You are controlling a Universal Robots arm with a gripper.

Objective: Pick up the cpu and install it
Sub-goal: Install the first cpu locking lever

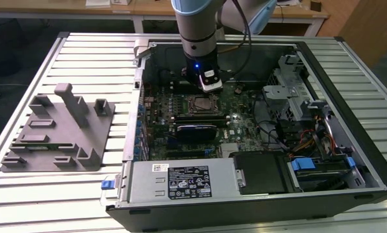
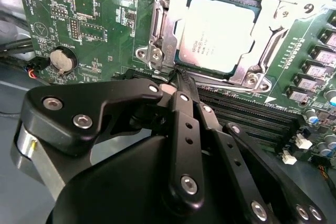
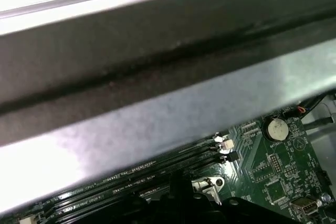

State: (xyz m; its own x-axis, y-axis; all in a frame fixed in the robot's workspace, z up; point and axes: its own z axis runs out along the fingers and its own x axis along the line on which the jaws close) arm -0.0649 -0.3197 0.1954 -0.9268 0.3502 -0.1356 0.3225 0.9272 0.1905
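Slatted metal desk (image 1: pixel 83 53) carries an open computer case (image 1: pixel 348 160) lying on its side, with a grey plastic fixture tray (image 1: pixel 51 138) standing well apart on the exterior view's left. Wooden benches line the background beyond. My arm (image 1: pixel 196 29) reaches down into the case from above, and my tool (image 2: pixel 181 82) hangs just over the green motherboard (image 2: pixel 94 30), near the upper edge of the processor socket (image 1: pixel 200 104) as the exterior view shows it.

The cpu (image 2: pixel 218 32) sits flat in its socket, silvery top up, framed by the metal retention bracket (image 2: pixel 160 24) in the second wrist view. My tool's black fingers (image 2: pixel 184 114) are drawn together with their tips meeting and nothing between them; the tips sit just beside the socket's edge, at the boundary with the row of black memory slots (image 2: pixel 252 116), apart from the chip.

A round coin battery (image 2: pixel 62 60) lies on the board to one side of the socket; it appears in both wrist views. Toward the case's near end in the exterior view rests a grey power supply (image 1: pixel 180 182) bearing a large black label.
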